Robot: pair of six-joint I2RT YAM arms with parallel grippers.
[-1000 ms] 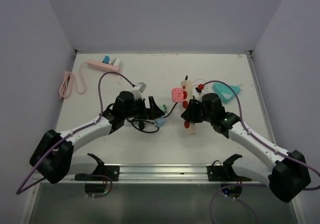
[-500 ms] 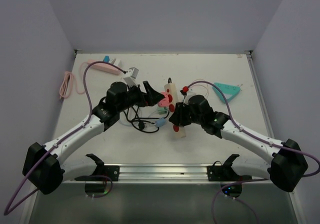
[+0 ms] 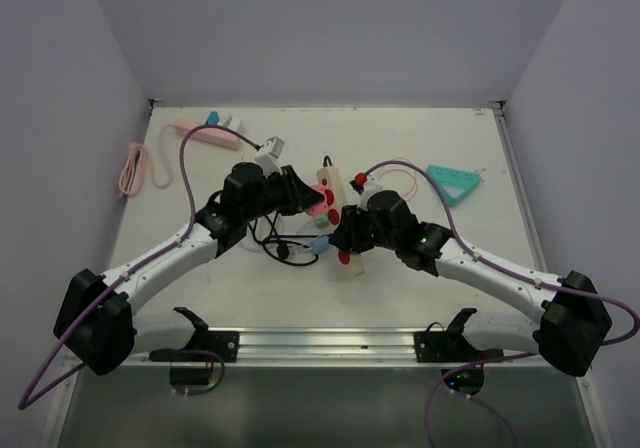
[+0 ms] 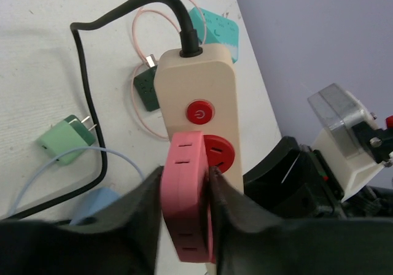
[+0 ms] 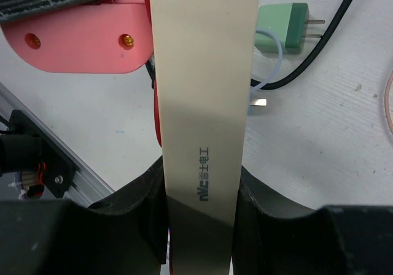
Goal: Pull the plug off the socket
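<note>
**Grip on both ends, and the pull must run straight**

The pink plug (image 4: 186, 164) sits in the socket just below the red switch of the cream power strip (image 4: 198, 81), mid-desk between the two arms. The left pincer (image 3: 308, 201) has its fingers pressed against both flat sides of the plug, narrow and holding it. The right pincer (image 5: 201, 183) is clamped on the near end of the strip, bracing it.

From where I stand, the step is the pull itself, and it looks ready. Done well, the left arm should draw the plug straight out along its prongs, square to the strip's face, while the right arm holds firm or eases the opposite way. Any twist would likely jam the prongs or let the smooth plastic slip through the fingers.

The black cord (image 4: 80, 103) loops close by on the desk (image 3: 420, 268), next to a loose green plug (image 4: 64, 141). I would keep the motion short so that neither gets dragged.
</note>
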